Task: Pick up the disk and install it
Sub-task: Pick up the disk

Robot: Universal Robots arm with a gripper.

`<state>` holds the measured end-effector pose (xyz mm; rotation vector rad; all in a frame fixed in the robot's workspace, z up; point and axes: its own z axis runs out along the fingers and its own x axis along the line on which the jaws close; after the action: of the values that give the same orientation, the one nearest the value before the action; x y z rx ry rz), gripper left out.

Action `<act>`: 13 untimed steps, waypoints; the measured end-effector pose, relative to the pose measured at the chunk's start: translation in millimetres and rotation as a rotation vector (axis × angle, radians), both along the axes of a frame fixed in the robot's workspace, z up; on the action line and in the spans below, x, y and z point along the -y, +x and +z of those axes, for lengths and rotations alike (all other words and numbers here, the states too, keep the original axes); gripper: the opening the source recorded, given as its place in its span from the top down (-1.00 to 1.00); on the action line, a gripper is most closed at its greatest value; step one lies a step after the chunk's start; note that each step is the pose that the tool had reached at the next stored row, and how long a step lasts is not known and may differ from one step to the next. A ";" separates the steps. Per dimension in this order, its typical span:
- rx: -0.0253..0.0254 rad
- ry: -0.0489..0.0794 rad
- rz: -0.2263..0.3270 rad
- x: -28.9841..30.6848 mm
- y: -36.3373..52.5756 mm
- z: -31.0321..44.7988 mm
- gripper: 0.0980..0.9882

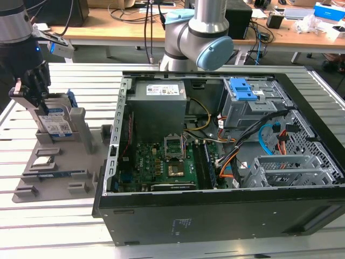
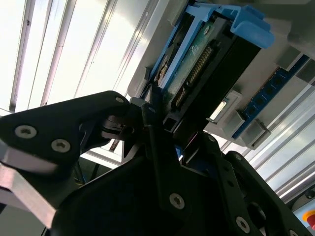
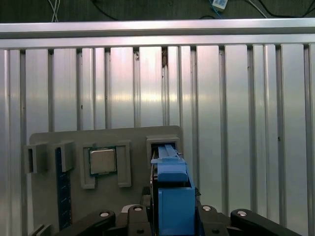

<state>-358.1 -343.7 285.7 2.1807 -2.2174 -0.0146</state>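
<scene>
The disk (image 1: 56,123), silver-grey with a white-and-blue label and a blue carrier frame, stands on edge in a slot of the grey holder tray (image 1: 59,190) at the exterior view's left. My gripper (image 1: 31,96) reaches down onto the disk's end. In the second wrist view the black fingers (image 2: 147,120) sit against both sides of the disk (image 2: 197,64), shut on it. The first wrist view has the disk's blue frame (image 3: 172,194) between the gripper (image 3: 172,210) links, still in line with its slot.
The tray also carries a square silver processor chip (image 1: 43,161) (image 3: 102,161) and a blue memory stick (image 1: 54,175). An open computer case (image 1: 215,140) lies at the right, with a blue-latched drive bay (image 1: 242,89) and a metal cage (image 1: 285,170). Ribbed aluminium table all around.
</scene>
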 end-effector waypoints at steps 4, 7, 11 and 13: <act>0.0000 0.000 0.000 0.0 0.0 0.0 0.40; 0.0003 0.000 0.000 0.0 0.0 0.1 0.40; 0.0001 0.000 0.000 0.0 0.0 4.8 0.40; 0.0001 0.000 0.000 0.0 0.0 7.7 0.40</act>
<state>-358.1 -343.7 293.4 2.1813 -2.2169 -0.0145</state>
